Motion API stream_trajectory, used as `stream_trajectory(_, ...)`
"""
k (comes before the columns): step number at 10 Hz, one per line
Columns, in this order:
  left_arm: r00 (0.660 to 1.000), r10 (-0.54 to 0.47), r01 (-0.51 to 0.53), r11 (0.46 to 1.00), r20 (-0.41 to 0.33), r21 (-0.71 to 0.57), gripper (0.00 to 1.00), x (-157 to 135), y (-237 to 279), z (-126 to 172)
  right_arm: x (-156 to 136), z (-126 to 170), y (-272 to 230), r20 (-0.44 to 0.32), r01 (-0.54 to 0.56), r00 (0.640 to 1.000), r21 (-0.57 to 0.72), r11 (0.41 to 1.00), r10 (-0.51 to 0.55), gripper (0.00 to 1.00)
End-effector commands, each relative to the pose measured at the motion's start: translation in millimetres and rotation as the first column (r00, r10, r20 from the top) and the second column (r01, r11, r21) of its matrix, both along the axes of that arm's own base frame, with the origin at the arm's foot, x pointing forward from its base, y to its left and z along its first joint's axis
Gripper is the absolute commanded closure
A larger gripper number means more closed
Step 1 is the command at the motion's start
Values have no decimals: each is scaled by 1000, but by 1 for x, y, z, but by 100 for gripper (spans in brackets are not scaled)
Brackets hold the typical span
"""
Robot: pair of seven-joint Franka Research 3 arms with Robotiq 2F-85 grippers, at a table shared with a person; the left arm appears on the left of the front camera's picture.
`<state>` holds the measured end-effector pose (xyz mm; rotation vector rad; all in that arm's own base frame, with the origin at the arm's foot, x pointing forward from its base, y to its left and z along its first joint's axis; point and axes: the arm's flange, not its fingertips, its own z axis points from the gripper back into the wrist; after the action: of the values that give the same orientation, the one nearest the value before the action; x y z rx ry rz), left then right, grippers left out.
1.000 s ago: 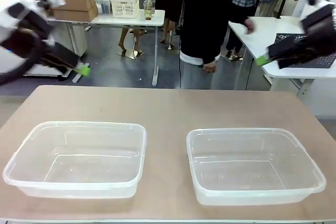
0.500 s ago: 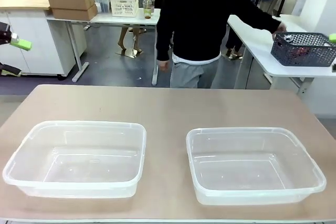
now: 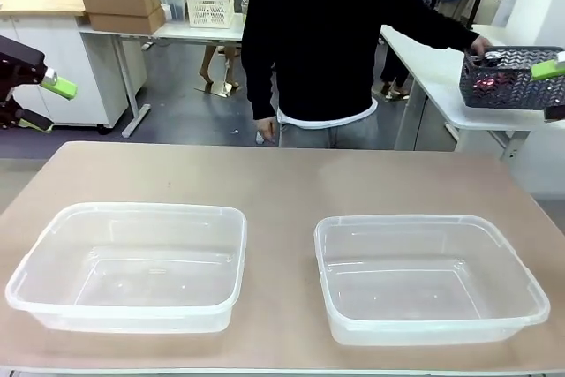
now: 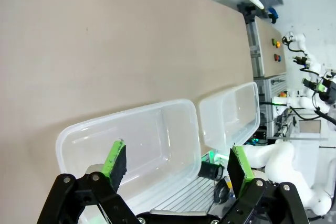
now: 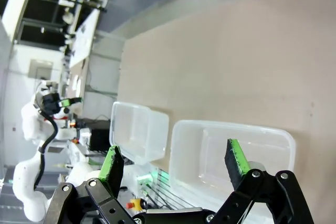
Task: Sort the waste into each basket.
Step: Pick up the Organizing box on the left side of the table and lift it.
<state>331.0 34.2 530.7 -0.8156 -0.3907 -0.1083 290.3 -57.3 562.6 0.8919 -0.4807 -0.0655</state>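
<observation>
Two clear tubs stand side by side on the tan table (image 3: 282, 183), the left tub (image 3: 53, 218) and the right tub (image 3: 521, 258), both with nothing in them. My left gripper (image 3: 48, 105) hovers open off the table's left edge; in its wrist view the left gripper (image 4: 176, 161) looks down on the nearer tub (image 4: 71, 132). My right gripper (image 3: 552, 90) sits open at the right edge, and the right gripper (image 5: 174, 160) hangs out to the side of the right tub (image 5: 286, 140). Reddish things (image 3: 490, 83), too small to identify, show inside a dark grey basket (image 3: 516, 86).
A person in a black top (image 3: 327, 33) stands at the far side of the table, one hand (image 3: 479, 44) on the dark grey basket on a white side table (image 3: 433, 68). Other tables, boxes and people are farther back.
Both arms have swung out from over the table to its sides. The person has stepped to the middle of the far edge and put a hand on the dark grey basket on the side table.
</observation>
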Motion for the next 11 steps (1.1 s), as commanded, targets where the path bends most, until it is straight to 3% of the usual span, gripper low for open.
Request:
stream_trajectory(1,1000,-11,12,1000,19,-22,0,2,7,-1,2,-2,-7,29,-12,1000,20,1000,12,0)
stream_trajectory(3,1000,-11,12,1000,19,-22,0,2,7,-1,-1,0,-3,0,5,1000,3,1000,-5,0)
stream_trajectory(4,1000,-11,12,1000,19,-22,0,2,7,-1,6,5,16,-22,-79,997,0,997,79,0)
stream_trajectory(5,1000,10,-10,1000,2,-2,0,0,7,-1,14,16,55,-32,-196,980,10,981,196,0)
stream_trajectory(6,994,-98,102,986,-41,130,0,-9,6,8,19,36,125,-31,-301,953,26,953,302,0)
stream_trajectory(7,985,-159,172,939,-68,298,0,-27,12,15,12,46,199,-39,-366,930,9,931,366,0)
stream_trajectory(8,983,-152,181,895,-103,407,0,-49,18,19,-5,39,277,-93,-453,889,-28,891,449,0)
stream_trajectory(9,976,-171,215,859,-136,464,0,-70,16,17,-23,11,345,-179,-528,844,-114,842,505,0)
stream_trajectory(10,975,-153,213,842,-159,496,0,-85,6,8,-37,-23,394,-244,-583,809,-219,782,535,0)
stream_trajectory(11,961,-213,273,835,-177,477,0,-95,-16,-4,-50,-52,417,-290,-626,779,-304,718,556,0)
